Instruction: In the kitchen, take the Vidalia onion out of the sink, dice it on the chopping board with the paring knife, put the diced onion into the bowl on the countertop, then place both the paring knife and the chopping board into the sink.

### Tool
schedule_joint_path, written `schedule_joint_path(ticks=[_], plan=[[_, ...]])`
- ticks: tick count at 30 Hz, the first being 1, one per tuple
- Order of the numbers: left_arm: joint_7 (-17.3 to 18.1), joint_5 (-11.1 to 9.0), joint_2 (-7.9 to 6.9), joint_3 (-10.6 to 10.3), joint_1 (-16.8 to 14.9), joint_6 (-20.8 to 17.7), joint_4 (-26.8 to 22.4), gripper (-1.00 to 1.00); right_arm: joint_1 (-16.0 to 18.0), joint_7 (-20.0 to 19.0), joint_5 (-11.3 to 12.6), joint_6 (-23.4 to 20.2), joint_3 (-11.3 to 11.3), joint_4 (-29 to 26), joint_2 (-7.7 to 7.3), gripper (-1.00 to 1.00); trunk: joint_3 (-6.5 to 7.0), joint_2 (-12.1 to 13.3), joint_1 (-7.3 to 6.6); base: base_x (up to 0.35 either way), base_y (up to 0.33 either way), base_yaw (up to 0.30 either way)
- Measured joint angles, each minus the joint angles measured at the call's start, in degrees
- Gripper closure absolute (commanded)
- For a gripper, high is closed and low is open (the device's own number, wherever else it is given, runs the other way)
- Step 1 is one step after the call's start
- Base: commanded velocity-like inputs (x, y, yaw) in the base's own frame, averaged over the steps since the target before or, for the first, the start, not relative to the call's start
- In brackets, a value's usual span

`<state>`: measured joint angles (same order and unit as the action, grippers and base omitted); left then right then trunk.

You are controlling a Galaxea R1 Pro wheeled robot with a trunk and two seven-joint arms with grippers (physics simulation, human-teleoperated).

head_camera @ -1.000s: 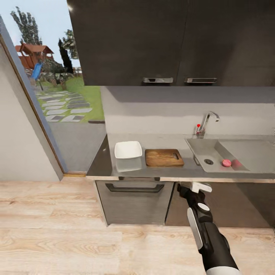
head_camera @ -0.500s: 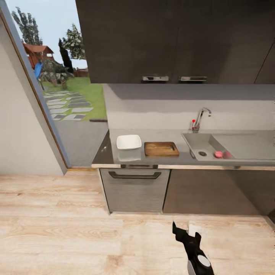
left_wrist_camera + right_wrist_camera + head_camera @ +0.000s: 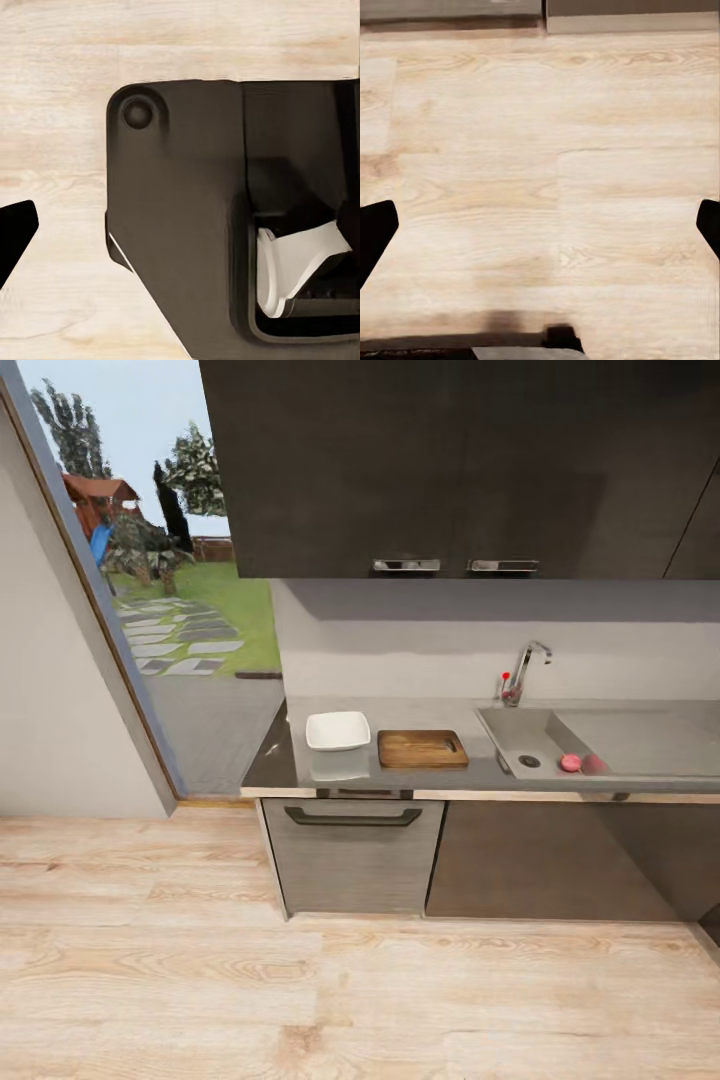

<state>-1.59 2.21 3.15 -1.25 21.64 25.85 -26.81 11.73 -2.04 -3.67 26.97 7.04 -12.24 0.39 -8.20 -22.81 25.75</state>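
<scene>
We find no step done: the pinkish-red round onion [image 3: 570, 762] lies in the steel sink [image 3: 510, 732]; the brown wooden board [image 3: 422, 748] is bare. Right pincer [image 3: 540, 225] released; left pincer's state we cannot tell.

A: Head view? Looking from well back and high, forward and down at the countertop [image 3: 420, 780], sink [image 3: 520, 735] at right, upper cabinets [image 3: 450, 460] above, wood floor [image 3: 350, 980] in the foreground, open doorway [image 3: 150, 590] at left.

B: Left wrist view? Close, pointing down at the wood floor [image 3: 60, 150], a dark part of the robot's body [image 3: 187, 210] right in front.

A: Right wrist view? Also facing down at the wood floor [image 3: 547, 187], near, cabinet base [image 3: 622, 11] along one edge.

B: Shared? Wood floor across all three; cabinet fronts between head and right wrist.
</scene>
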Motion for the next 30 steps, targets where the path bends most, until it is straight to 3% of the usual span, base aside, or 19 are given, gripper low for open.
schedule_joint_path(ticks=[4,7,14,19,24,30], plan=[[-0.1,0.0,-0.46,0.0,-1.5,-0.2,-2.1,-1.0,0.0,-1.0,-0.1,3.8,0.0,6.3,-1.68,-1.0,0.0,0.0,0.0,0.0,0.0,0.0],[-0.2,-0.1,-0.61,0.1,-4.6,-0.5,-2.5,-1.0,0.0,-2.0,-0.1,5.5,-0.1,9.7,-3.13,-1.0,0.01,0.0,0.0,0.0,0.0,0.0],[-3.0,-0.4,-0.68,0.2,-10.9,-2.7,-1.6,-1.0,-2.8,-3.8,-0.1,6.3,-0.1,11.1,-4.99,-1.0,0.01,0.0,0.0,0.0,0.0,0.0],[-4.2,-0.4,-0.94,0.2,-12.8,-3.0,-0.7,-1.0,-3.4,-3.4,0.2,6.2,0.4,10.8,-5.28,-1.0,0.0,0.0,0.0,0.0,0.0,0.0],[-4.3,-0.5,-2.18,0.2,-13.2,-2.8,1.6,-1.0,-3.6,-3.1,0.5,6.4,0.7,9.2,-5.09,-1.0,0.0,0.0,0.0,0.0,0.0,-0.026],[-4.3,-0.5,-2.57,0.2,-13.3,-2.6,3.6,-1.0,-3.6,-2.8,0.5,6.4,0.8,8.7,-4.81,-1.0,0.16,0.0,0.0,0.0,-0.069,-0.179]])
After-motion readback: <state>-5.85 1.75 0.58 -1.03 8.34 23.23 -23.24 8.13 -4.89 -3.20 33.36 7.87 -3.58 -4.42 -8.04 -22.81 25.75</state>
